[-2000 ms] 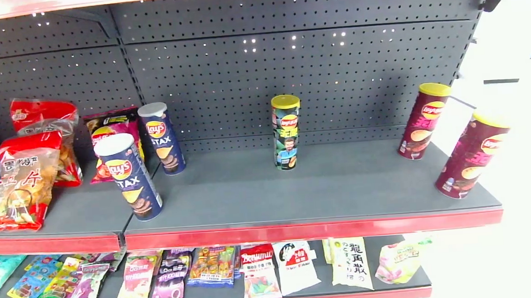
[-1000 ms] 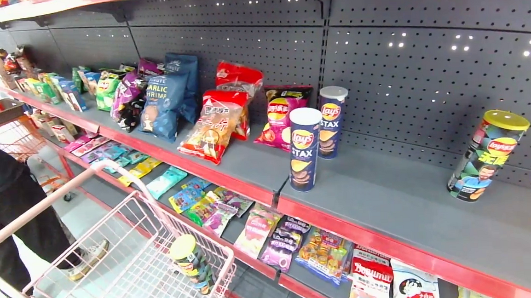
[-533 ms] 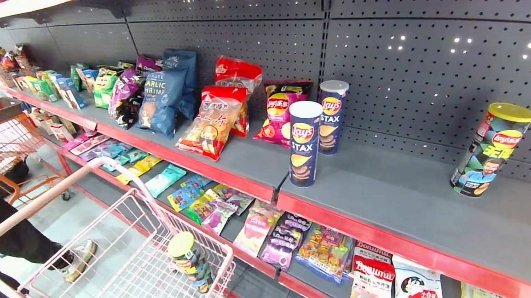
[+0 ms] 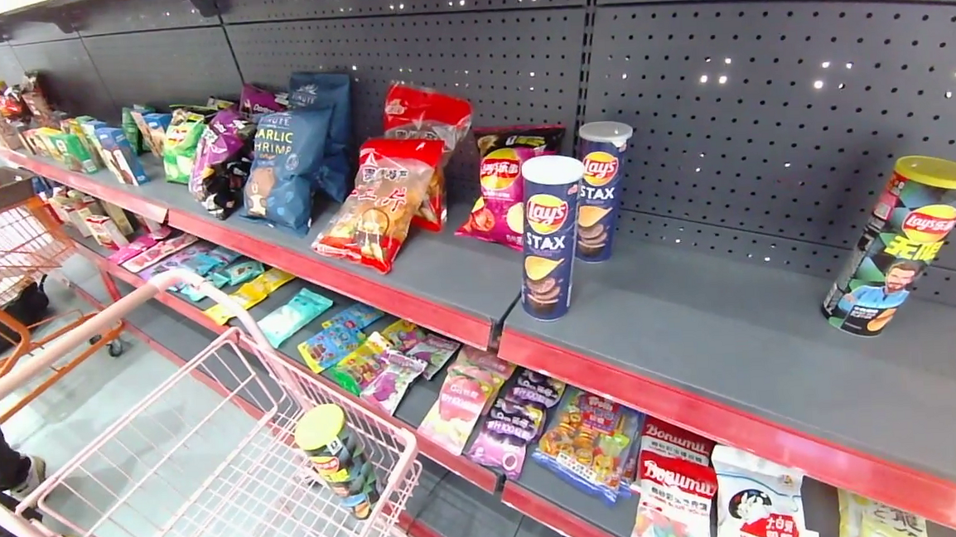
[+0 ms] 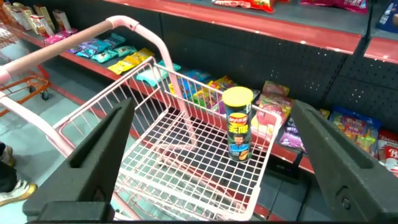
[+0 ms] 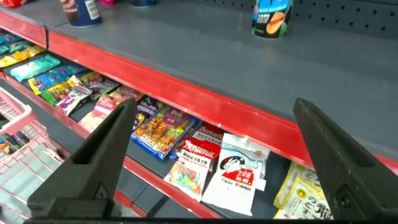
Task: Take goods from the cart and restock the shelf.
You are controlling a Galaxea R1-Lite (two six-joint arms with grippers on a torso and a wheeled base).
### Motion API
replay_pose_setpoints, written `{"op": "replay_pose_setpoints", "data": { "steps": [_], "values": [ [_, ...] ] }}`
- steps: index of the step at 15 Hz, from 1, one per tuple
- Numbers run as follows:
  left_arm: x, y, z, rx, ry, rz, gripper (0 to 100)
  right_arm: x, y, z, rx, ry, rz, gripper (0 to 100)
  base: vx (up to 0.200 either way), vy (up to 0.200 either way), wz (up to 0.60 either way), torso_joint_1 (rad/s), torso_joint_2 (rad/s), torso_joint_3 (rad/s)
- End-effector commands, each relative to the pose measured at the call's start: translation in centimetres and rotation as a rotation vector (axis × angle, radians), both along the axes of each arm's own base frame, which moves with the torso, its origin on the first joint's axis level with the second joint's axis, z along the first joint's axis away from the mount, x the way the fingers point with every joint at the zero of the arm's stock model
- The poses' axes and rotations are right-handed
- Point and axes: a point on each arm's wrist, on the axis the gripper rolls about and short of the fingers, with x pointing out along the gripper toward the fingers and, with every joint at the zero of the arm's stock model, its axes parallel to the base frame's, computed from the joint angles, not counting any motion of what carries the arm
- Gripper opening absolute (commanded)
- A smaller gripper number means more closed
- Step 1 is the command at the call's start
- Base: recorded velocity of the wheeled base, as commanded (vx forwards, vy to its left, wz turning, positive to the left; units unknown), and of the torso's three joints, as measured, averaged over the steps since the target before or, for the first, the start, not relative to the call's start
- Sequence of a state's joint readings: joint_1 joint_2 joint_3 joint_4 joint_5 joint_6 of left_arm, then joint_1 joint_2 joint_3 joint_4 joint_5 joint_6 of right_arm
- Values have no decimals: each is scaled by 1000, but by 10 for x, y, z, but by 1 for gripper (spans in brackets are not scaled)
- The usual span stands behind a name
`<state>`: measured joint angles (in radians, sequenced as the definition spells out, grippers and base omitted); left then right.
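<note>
Down in the front corner of the pink cart (image 4: 237, 337), against the wire wall nearest the shelving, one yellow-lidded can (image 4: 336, 460) stands upright. I judge it to be the item for restocking. It stands alone on the basket floor, so apart from the wire rim nothing obstructs a grasp.

My left gripper (image 5: 211, 112) hangs above the cart with its jaws spread wide and nothing between them. The can lies ahead of and below it, roughly centred between the fingers but well apart from them.

My right gripper (image 6: 214, 109), likewise wide and empty, hangs before the front edge of the shelf (image 4: 697, 321). A matching can (image 4: 900, 247) stands upright on that shelf with bare board around it, which I judge marks the destination.
</note>
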<state>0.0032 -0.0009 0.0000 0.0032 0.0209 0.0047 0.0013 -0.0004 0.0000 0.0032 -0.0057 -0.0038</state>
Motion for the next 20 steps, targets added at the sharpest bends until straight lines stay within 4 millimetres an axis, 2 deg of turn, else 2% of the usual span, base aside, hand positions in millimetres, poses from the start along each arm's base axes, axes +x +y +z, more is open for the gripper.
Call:
{"op": "replay_pose_setpoints", "data": {
  "steps": [1,13,20],
  "values": [
    [0,0,0,0,1,1,100,0,0,0,-1,0,0,100,0,0,0,-144,349,217],
    [0,0,0,0,1,1,100,0,0,0,-1,0,0,100,0,0,0,-149,369,216],
    [1,0,0,1,8,-3,100,0,0,0,-1,0,0,100,0,0,0,-177,483,301]
  ]
}}
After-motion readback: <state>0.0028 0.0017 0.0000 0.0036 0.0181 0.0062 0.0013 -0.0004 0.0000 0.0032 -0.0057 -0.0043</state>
